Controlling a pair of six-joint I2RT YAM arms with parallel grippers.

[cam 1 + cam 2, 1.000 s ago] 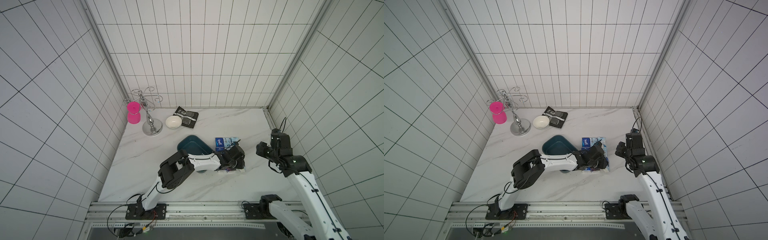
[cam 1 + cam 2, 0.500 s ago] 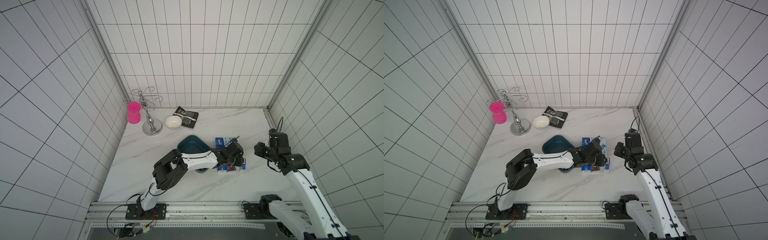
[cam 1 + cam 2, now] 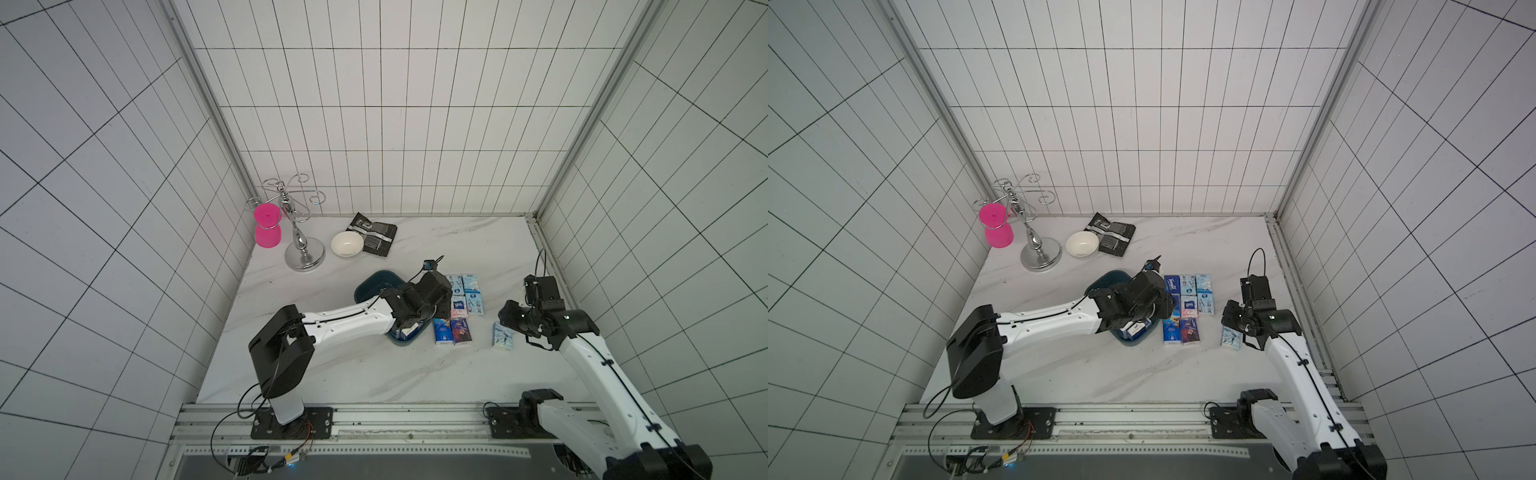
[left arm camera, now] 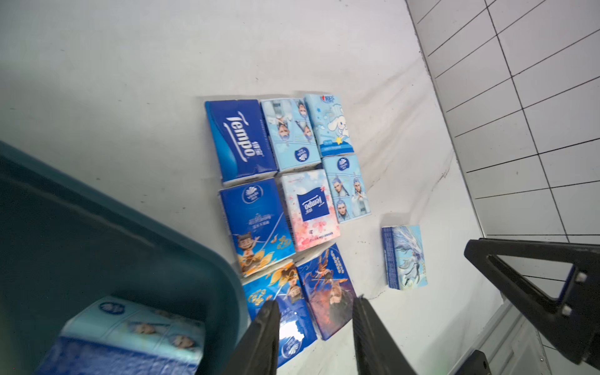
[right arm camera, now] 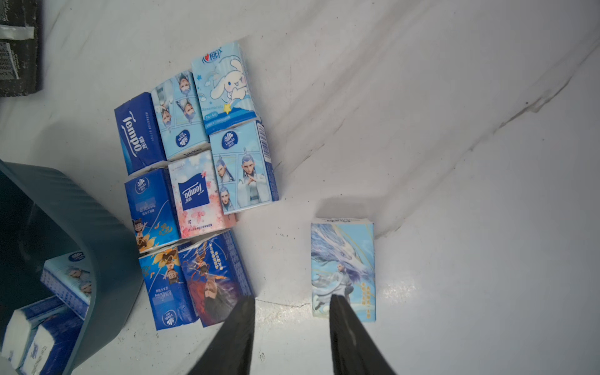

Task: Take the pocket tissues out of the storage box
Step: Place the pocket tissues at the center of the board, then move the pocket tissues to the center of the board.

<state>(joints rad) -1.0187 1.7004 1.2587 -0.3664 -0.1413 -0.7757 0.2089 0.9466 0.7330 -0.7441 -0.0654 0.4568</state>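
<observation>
**A:** In a top view we find packets [image 3: 409, 331] in the box's [image 3: 374, 282] near end, just beside the left gripper [image 3: 426, 318].

**B:** Left wrist: fingers [image 4: 263, 334] narrowly parted, empty; packets lie boxward. Right wrist: right gripper [image 5: 291, 300] likewise, farther off.

In both top views the left arm [image 3: 345, 324] stretches from the lower left toward mid-frame, nearly level. The left gripper [image 4: 315, 300] has its jaws parted with nothing between them (clear in its wrist view). The right arm [image 3: 590, 361] leans in from the lower right corner, and the right gripper [image 5: 291, 298] gapes likewise, empty.
</observation>
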